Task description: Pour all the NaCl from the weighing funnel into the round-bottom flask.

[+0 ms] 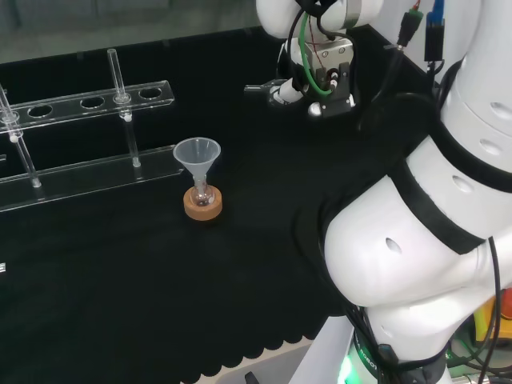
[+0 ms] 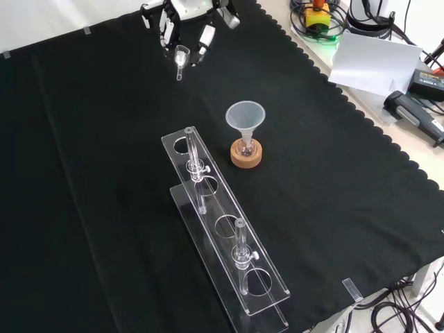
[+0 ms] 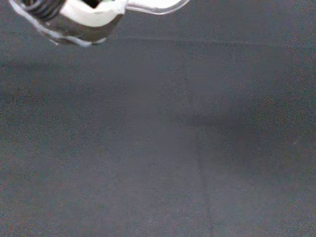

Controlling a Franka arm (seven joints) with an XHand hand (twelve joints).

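1. One clear funnel [image 2: 245,116], seated in the flask.
2. One small round-bottom flask [image 2: 245,147].
3. One cork ring stand [image 2: 247,157].
4. One clear acrylic rack [image 2: 229,239].
5. Two glass tubes [image 2: 196,168] standing in the rack.
6. One weighing funnel [image 2: 181,58], held in one hand [image 2: 186,28].

In the front view, the round-bottom flask [image 2: 244,148] sits on a cork ring [image 2: 247,156] mid-cloth, a funnel [image 2: 245,118] in its neck. The tube rack [image 2: 229,239] lies just left (nearer the camera). The hand [image 2: 187,24] with the weighing funnel [image 2: 181,59] hangs well behind.
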